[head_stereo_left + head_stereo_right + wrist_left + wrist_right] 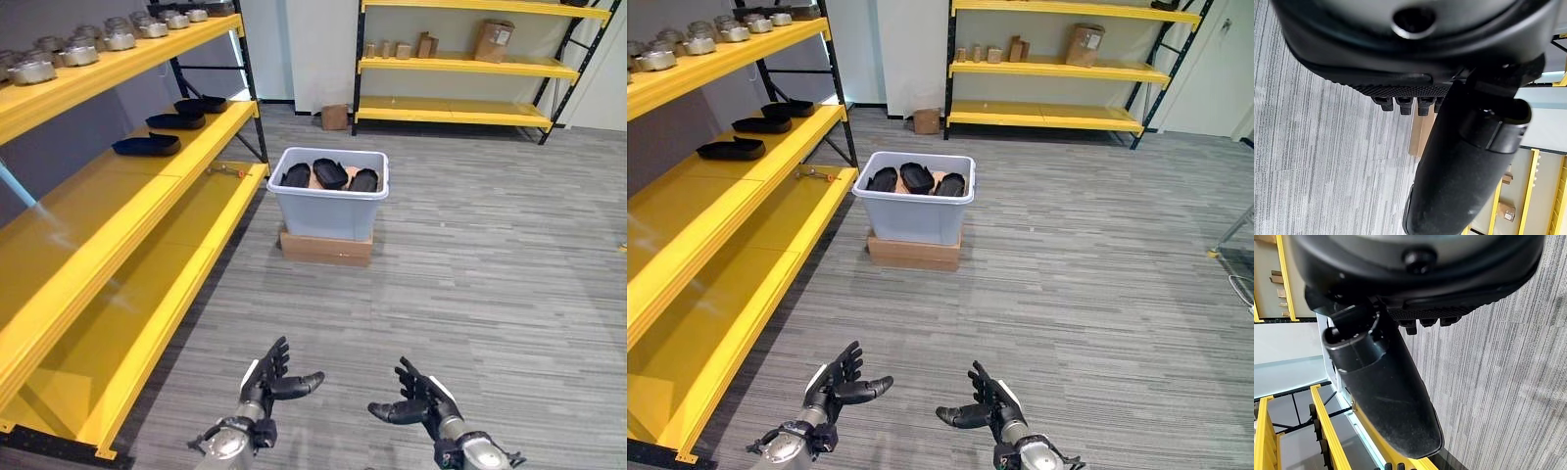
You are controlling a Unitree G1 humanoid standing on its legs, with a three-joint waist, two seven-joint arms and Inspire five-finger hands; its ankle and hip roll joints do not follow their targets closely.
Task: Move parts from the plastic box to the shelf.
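A pale grey plastic box (329, 211) stands on the floor ahead, resting on a flat cardboard box (326, 249). Three black parts (330, 174) lie inside it. More black parts (146, 145) lie on the middle level of the yellow shelf (118, 211) to my left. Both hands hover low in front of me, well short of the box. My left hand (266, 377) has its fingers spread and straight, and so does my right hand (419, 397). Neither holds anything.
Grey metal parts (78, 51) line the top level of the left shelf. A second yellow shelf (460, 64) with cardboard boxes stands at the back wall, a small carton (335, 117) beside it. Grey striped floor lies between me and the plastic box.
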